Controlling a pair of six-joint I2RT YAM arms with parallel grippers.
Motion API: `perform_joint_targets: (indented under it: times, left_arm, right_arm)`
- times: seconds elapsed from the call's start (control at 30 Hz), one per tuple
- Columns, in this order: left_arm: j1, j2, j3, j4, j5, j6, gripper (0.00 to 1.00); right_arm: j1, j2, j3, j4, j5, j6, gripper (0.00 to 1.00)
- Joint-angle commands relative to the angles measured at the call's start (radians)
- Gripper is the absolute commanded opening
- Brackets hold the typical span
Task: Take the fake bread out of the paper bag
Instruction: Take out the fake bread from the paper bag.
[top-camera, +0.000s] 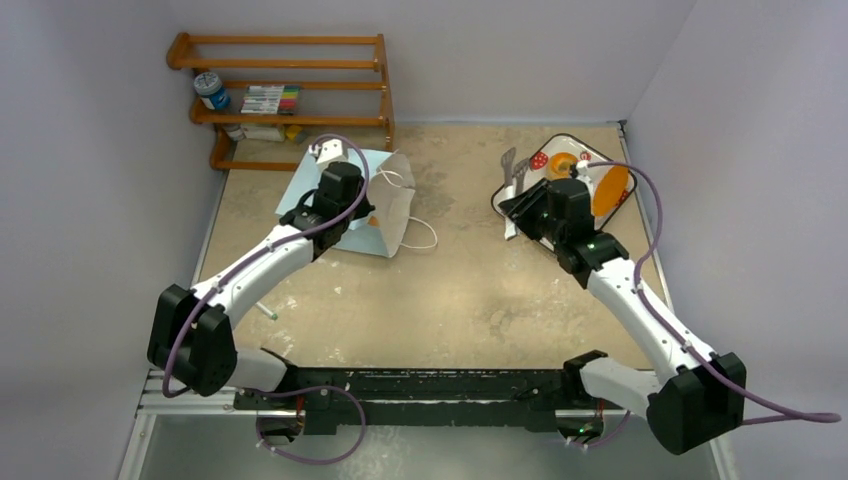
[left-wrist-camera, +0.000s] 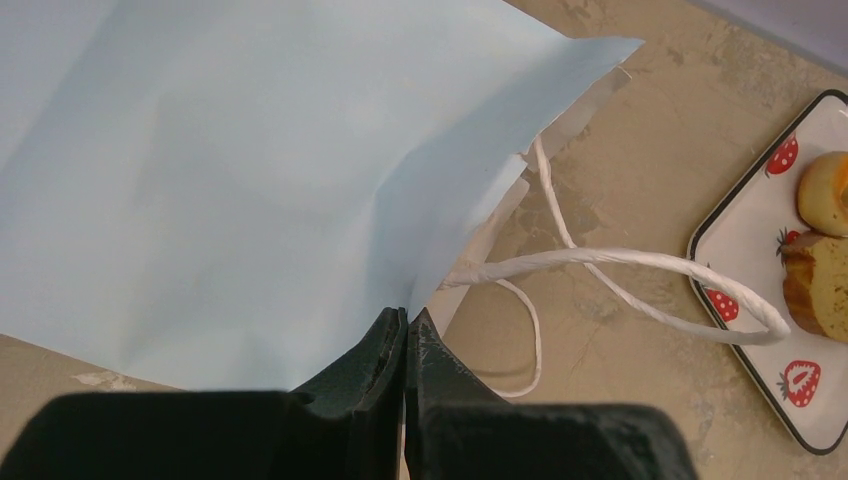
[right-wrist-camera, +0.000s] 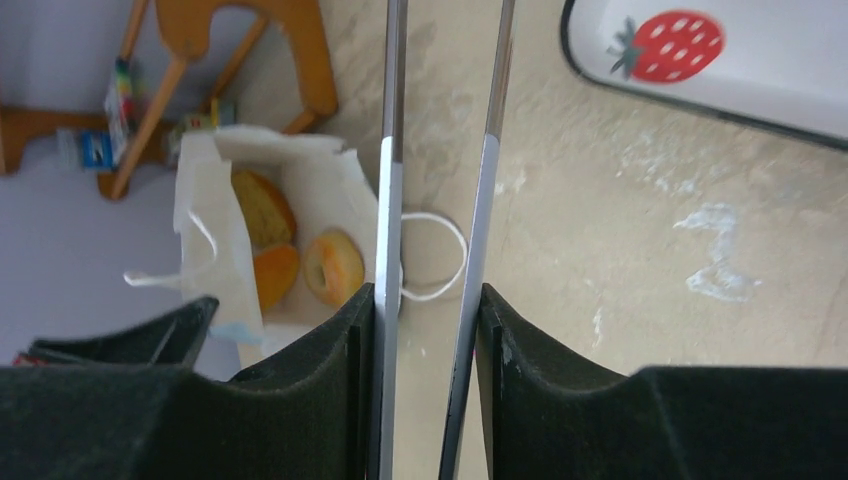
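The fake bread (right-wrist-camera: 333, 266) lies inside the paper bag (left-wrist-camera: 230, 180), left of centre in my right wrist view. My left gripper (left-wrist-camera: 405, 330) pinches the bag's edge tight; my right gripper (right-wrist-camera: 430, 310) clasps parted tongs (right-wrist-camera: 490, 200). I'd hold the mouth steady and steer them straight in.

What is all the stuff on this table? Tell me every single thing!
paper bag: one, pale blue with white cord handles, lying on its side on the left half of the table
bread in the bag: three pieces showing, orange and tan, inside the bag
tray: one, white with red strawberries, far right of the table
bread on the tray: at least two pieces, tan-orange
tongs: one pair, silver, in the right gripper
rack: one, brown wood, far left corner
jar: one, blue top, on the rack
markers: one pack, many colours, on the rack
left gripper: black, pinching the bag's edge
right gripper: black, clamped on the tongs
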Motion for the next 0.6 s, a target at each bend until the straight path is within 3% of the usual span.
perform_joint_targets:
  times: [0.0,0.57]
  left_arm:
    - [0.006,-0.056,-0.016,0.026,0.031,0.036,0.0]
    - [0.006,-0.171,-0.026,-0.066,0.124,0.117,0.0]
  right_arm:
    - [0.068,-0.003,-0.019,0.093,-0.049,-0.044,0.39]
    - [0.33,0.163,-0.022,0.308,-0.31,-0.12,0.37]
